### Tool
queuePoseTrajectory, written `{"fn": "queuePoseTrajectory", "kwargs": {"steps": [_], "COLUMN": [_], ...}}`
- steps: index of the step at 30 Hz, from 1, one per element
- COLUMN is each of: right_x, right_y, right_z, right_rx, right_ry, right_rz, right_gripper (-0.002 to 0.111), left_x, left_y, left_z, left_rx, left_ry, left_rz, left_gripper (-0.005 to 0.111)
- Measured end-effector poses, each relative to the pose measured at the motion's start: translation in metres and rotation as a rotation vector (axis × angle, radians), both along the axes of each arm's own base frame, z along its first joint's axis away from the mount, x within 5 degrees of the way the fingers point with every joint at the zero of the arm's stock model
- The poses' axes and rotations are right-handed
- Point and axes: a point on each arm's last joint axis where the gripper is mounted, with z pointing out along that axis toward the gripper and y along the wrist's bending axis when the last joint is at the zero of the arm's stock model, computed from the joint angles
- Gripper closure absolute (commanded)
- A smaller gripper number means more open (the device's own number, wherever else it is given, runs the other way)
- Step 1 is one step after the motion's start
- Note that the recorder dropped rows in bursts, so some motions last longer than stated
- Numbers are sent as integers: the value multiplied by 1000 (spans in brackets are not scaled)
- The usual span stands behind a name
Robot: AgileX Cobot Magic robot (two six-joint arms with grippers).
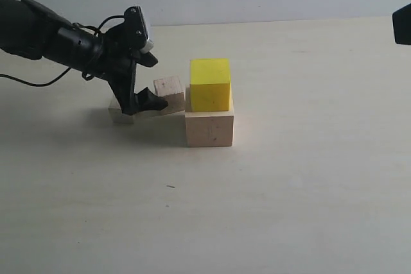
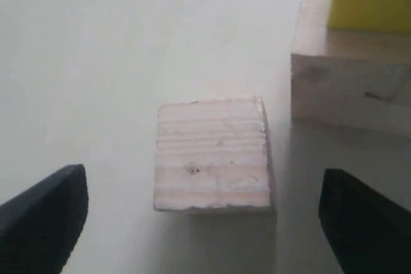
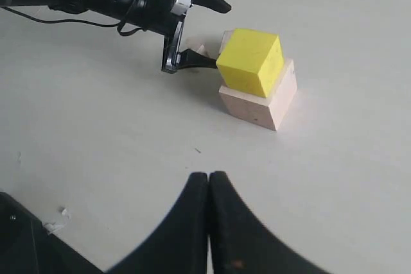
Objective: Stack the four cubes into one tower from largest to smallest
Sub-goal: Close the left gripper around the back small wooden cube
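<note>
The yellow cube [image 1: 210,85] sits on the large bare-wood cube [image 1: 209,128]; both also show in the right wrist view, yellow cube [image 3: 249,62] on large cube [image 3: 263,104]. A small wood cube [image 1: 170,91] rests on the table just left of that stack. My left gripper [image 1: 160,83] is open around it, low over the table. In the left wrist view this small cube [image 2: 212,158] lies between and just ahead of the wide-apart fingers [image 2: 45,216], touching neither. Another small wood cube [image 1: 119,112] peeks out behind the left arm. My right gripper [image 3: 209,181] is shut and empty, well back from the stack.
The pale table [image 1: 289,210] stretches bare in front of and to the right of the stack. A dark part of the right arm [image 1: 403,24] shows at the right edge. The left arm's cable [image 1: 38,83] trails over the table at the left.
</note>
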Motion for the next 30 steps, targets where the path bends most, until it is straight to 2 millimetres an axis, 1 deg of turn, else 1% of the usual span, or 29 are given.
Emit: {"fn": "queuePoseTrajectory", "kwargs": {"steps": [1,3,11,14,16,18,20,21,23,24,26,27,30], "right_x": [0,0,0,0,0,0,0,0,0,0,0,0,0], "right_y": [0,0,0,1,1,1,1,1,1,1,1,1,1], "right_z": [0,0,0,0,0,0,0,0,0,0,0,0,0], "right_rx": [0,0,8,11,11,11,11,11,11,11,11,11,11], "right_ry": [0,0,6,8,8,8,8,8,8,8,8,8,8], "right_rz": [0,0,-4,-3,-3,-3,-3,-3,-3,-3,-3,-3,-3], "right_gripper": [108,108,108,108,108,108,108,108,108,108,108,108,108], "left_x": [1,5,10,10,10,10,9,9,9,8,8,8,8], "left_y": [0,-2,-5,-5,-5,-5,-6,-6,-6,-6,-6,-6,-5], "left_z": [-6,-11,-9,-16,-17,-18,-19,-19,-19,-19,-19,-19,-19], "left_rx": [2,-1,-16,-15,-14,-18,-22,-24,-26,-28,-28,-29,-14], "left_ry": [12,19,12,28,30,36,45,46,49,51,51,53,49], "left_rz": [1,-1,-3,-3,-3,-6,-10,-11,-15,-18,-18,-16,-19], "left_gripper": [14,14,14,14,17,28,43,54,71,83,100,107,107]}}
